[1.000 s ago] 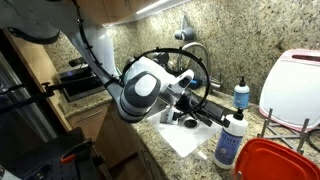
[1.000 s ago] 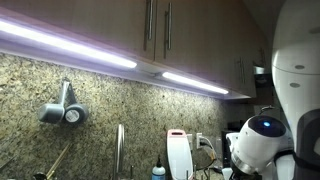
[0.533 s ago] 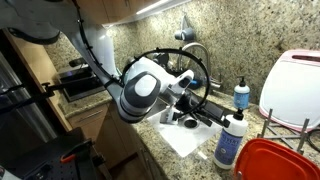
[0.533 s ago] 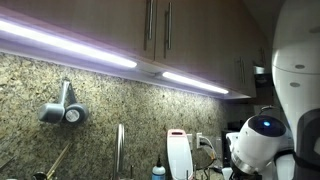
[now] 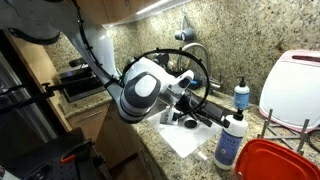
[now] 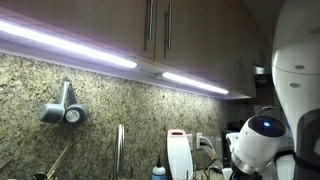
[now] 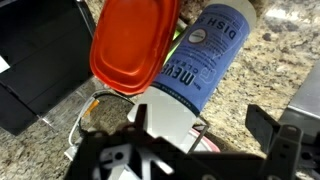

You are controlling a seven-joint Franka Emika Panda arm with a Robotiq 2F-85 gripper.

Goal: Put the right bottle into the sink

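Jaws spread wide and empty: my gripper (image 7: 200,152) faces the white dish-soap bottle (image 7: 205,62), which stands just ahead, its pale upper part reaching toward the gap between them, with a red container (image 7: 133,45) just beside it. Smooth plastic, probably slick, and tall enough to tip easily. I judge a hold across the labelled body, below the cap, to be safest.

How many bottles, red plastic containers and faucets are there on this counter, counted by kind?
Bottles: 2, the tall white bottle and the small blue pump bottle
Red plastic container: 1
Faucet: 1
Total: 4
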